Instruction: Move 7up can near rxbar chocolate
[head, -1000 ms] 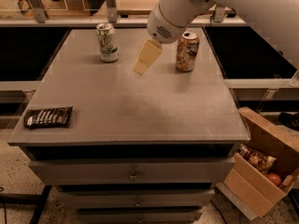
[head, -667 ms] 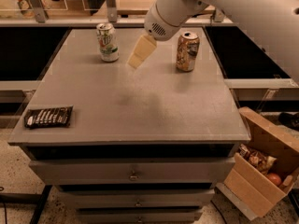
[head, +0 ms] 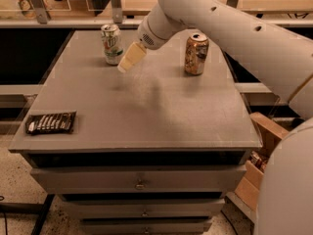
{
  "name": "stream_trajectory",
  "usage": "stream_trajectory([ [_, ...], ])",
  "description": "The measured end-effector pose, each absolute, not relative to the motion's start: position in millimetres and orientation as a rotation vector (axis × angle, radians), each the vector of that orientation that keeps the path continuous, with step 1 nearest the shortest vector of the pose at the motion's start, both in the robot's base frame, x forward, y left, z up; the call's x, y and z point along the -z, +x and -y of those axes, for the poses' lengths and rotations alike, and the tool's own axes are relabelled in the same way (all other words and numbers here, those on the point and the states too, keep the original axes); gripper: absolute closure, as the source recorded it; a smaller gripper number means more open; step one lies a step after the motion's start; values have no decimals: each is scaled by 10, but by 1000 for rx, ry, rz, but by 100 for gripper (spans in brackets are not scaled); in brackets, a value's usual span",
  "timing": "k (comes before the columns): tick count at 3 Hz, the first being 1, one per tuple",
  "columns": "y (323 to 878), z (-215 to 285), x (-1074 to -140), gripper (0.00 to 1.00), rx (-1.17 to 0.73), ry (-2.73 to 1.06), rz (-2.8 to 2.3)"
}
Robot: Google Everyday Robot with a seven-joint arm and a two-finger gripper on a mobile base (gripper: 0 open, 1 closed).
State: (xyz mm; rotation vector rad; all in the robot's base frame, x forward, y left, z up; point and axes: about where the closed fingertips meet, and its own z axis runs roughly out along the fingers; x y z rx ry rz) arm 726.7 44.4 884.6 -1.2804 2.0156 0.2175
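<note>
The 7up can (head: 112, 44) stands upright at the back left of the grey table (head: 146, 111), white and green with a silver top. The rxbar chocolate (head: 51, 123) lies flat at the table's front left corner, dark wrapper with white lettering. My gripper (head: 128, 61) hangs above the table just right of the 7up can, close to it and apart from it. It holds nothing that I can see. The white arm reaches in from the upper right.
An orange-gold can (head: 196, 54) stands upright at the back right of the table. Drawers (head: 141, 184) sit under the tabletop. A cardboard box (head: 257, 165) with items stands on the floor at the right. A rail and shelf run behind the table.
My gripper has moved left and slightly toward the back, from mid-table between the two cans to just beside the 7up can. The cans and the bar have not moved.
</note>
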Motion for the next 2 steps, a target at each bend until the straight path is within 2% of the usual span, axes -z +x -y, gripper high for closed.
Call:
stream_trajectory([
  [2,7701,-762,-8813,0,-287,-1204,-1925],
])
